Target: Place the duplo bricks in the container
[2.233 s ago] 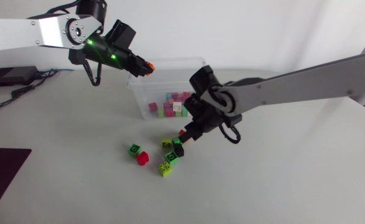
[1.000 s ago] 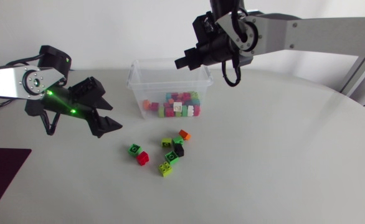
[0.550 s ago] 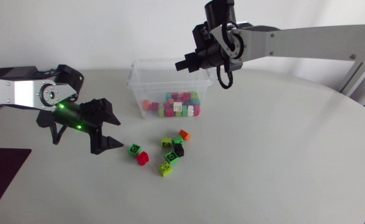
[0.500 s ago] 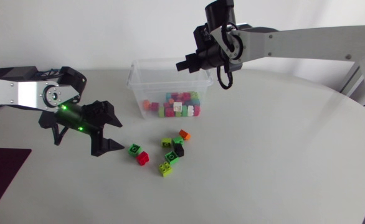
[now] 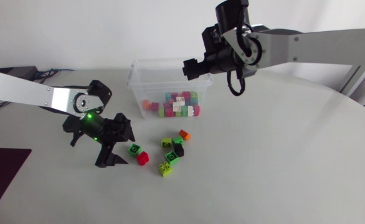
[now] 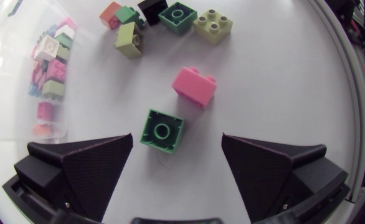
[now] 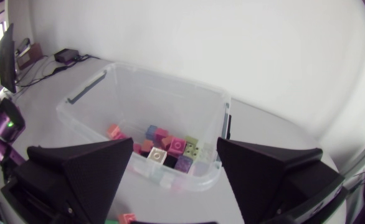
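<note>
clear plastic container point(image 5: 134, 87) stands on the table point(image 5: 282, 162), bricks already inside; right gripper point(image 7: 175, 142) hangs over it, fingers spread, holding nothing. left gripper point(image 5: 124, 147) — fingers apart — frames the green brick point(image 6: 162, 130). lower squarely, close on two opposite flat faces — avoid nudging the red brick point(image 5: 142, 158) just beside.

— Pale grey table point(image 5: 282, 162), and the clear container point(image 5: 134, 79) stands on it at the far side.
— Loose pieces in front of it?
— Plenty. A green brick point(image 5: 133, 149) with a red brick point(image 5: 142, 158) just beside it. Then a tight cluster: orange brick point(image 5: 184, 134), black brick point(image 5: 179, 150), lime brick point(image 5: 165, 168) nearest us.
— And the near left corner?
— A dark maroon mat point(image 5: 2, 171) lies flat there.
</note>
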